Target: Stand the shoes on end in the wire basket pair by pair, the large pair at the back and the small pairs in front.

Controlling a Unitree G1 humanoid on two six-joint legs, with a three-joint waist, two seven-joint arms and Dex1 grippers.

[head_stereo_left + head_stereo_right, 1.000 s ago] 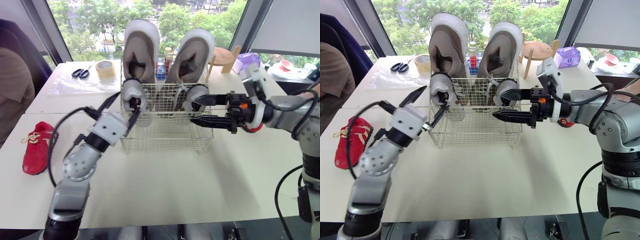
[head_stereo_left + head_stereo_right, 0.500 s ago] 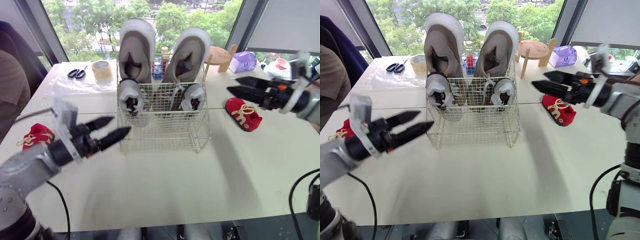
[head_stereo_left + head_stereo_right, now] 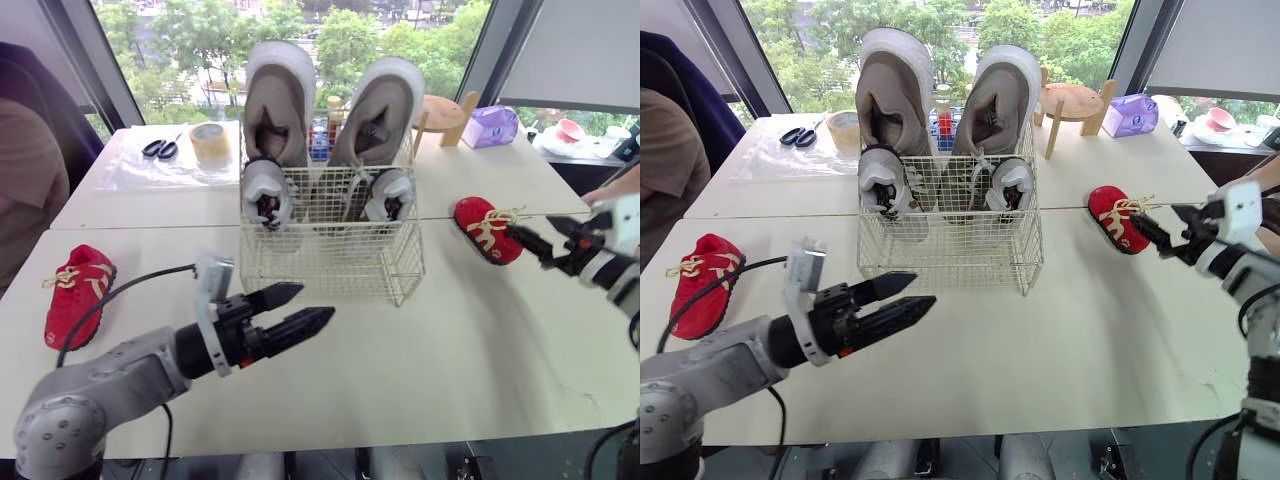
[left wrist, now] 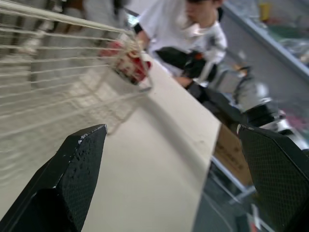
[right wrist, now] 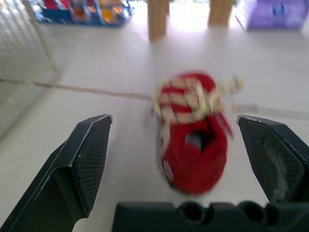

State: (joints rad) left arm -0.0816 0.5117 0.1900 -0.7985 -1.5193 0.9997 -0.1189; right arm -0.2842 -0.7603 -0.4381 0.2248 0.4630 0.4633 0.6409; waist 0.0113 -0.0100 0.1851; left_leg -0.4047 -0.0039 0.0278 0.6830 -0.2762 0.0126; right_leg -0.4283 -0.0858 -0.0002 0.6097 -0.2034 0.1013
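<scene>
The left gripper is hovering before the basket, the right gripper is facing 1 red shoe, both gaping wide. The other red shoe is lying by the table's left edge.

Wire basket sits just past the left gripper tips. Large beige pair stands on end at its back, small grey pair in front. One red shoe lies just ahead of the right gripper; the other red shoe lies well behind the left gripper.
</scene>
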